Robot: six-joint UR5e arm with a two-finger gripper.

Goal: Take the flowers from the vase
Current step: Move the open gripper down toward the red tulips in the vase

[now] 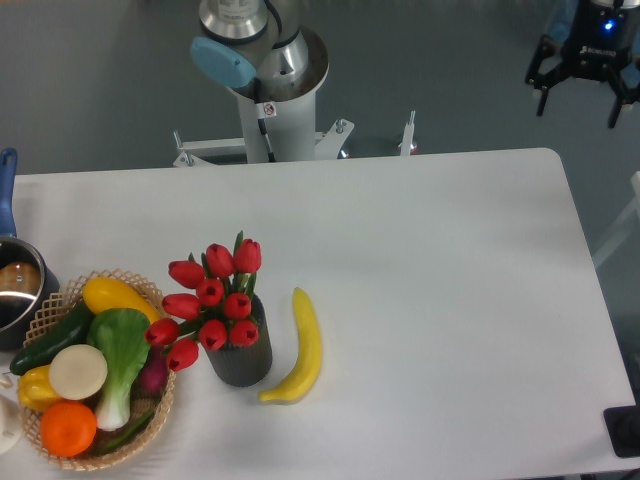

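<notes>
Hovering at upper right, the gripper (583, 75) is spreading its fingers, empty; it should be descending over the tulips (213, 300), pinching stems above the vase (241, 358).

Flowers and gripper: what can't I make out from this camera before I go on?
- Stems of the flowers: hidden by the buds and inside the vase, so their depth is unknown.
- Gripper: in the top right corner, small and partly cut off by the edge; its fingers can be seen to be open.
- Pot: cut off by the left edge.
- Basket: lower produce is covered by the pieces on top.
</notes>
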